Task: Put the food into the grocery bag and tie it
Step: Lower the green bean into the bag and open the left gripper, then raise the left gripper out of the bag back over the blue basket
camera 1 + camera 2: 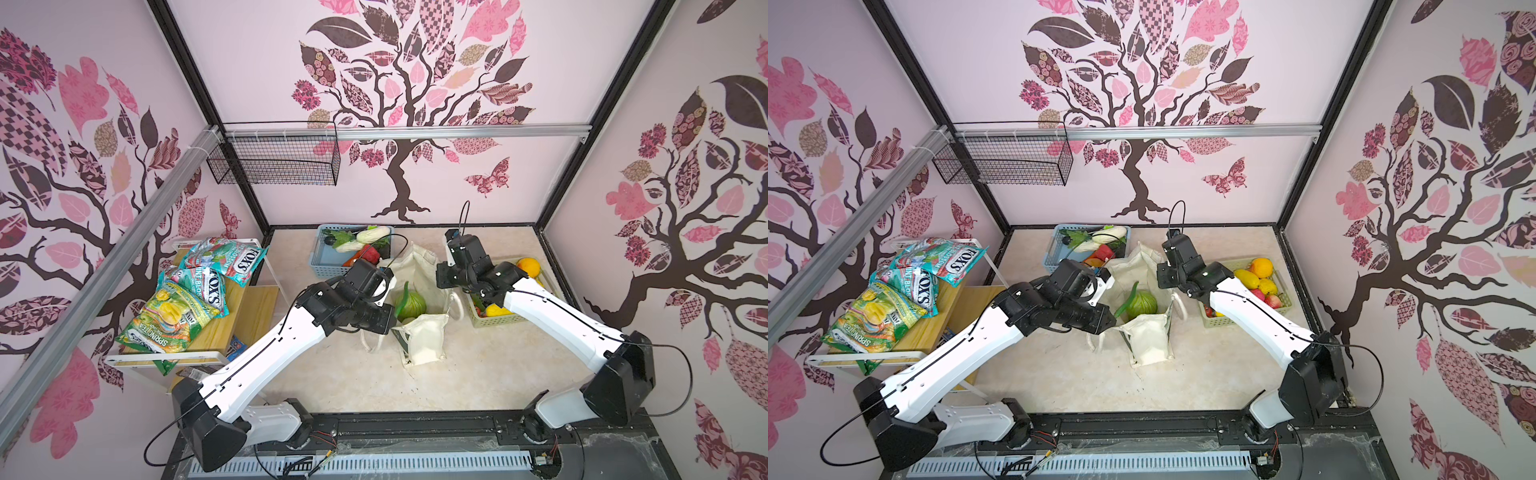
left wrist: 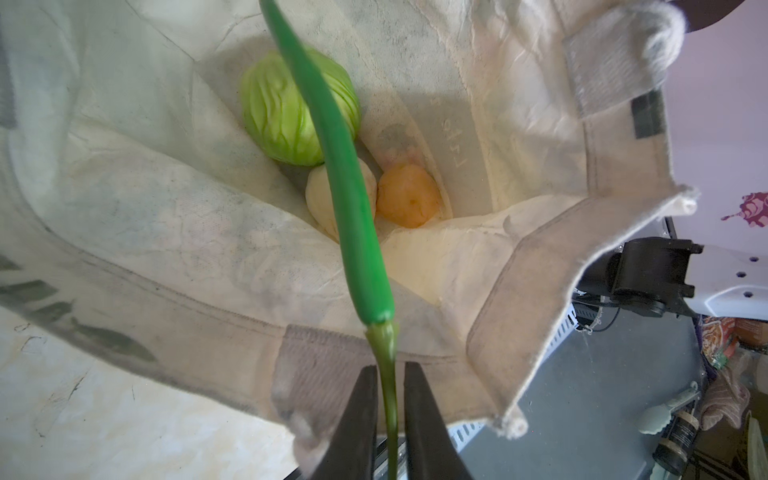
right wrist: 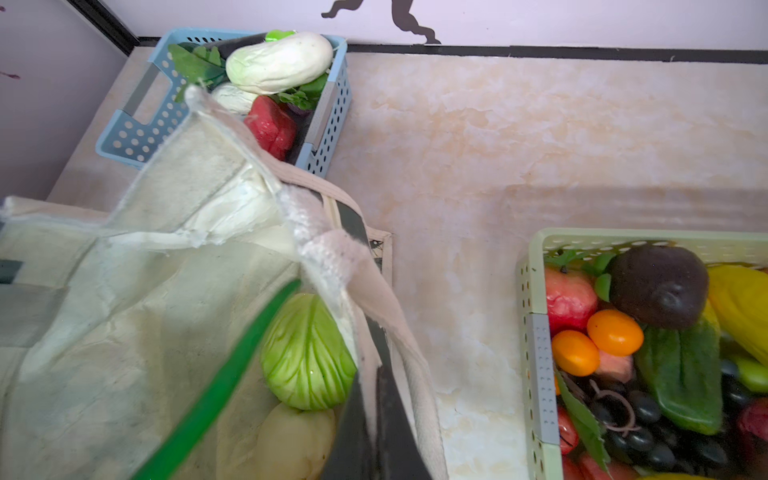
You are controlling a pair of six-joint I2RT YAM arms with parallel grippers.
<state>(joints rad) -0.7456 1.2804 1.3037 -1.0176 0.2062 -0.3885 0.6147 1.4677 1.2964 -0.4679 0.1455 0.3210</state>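
Note:
The cream grocery bag (image 1: 424,340) (image 1: 1148,340) stands open mid-table. Inside lie food pieces: a round green cabbage (image 2: 274,112) (image 3: 305,353) (image 1: 413,307), a whitish piece (image 2: 320,199) and an orange piece (image 2: 407,195). A long green pepper (image 2: 353,199) (image 3: 216,382) (image 1: 1128,300) hangs blurred over the bag's mouth. Its thin stem runs between the fingers of my left gripper (image 2: 390,368), which stands open a little with a slim gap on each side. My right gripper (image 3: 374,374) (image 1: 442,276) is shut on the bag's right rim, beside a handle strap.
A blue basket (image 1: 324,266) (image 3: 124,137) of vegetables stands behind the bag. A pale green basket (image 1: 498,320) (image 3: 536,332) of fruit sits at the right. At the left, a wooden shelf (image 1: 249,307) holds candy bags. A black wire basket (image 1: 274,162) hangs on the back rail.

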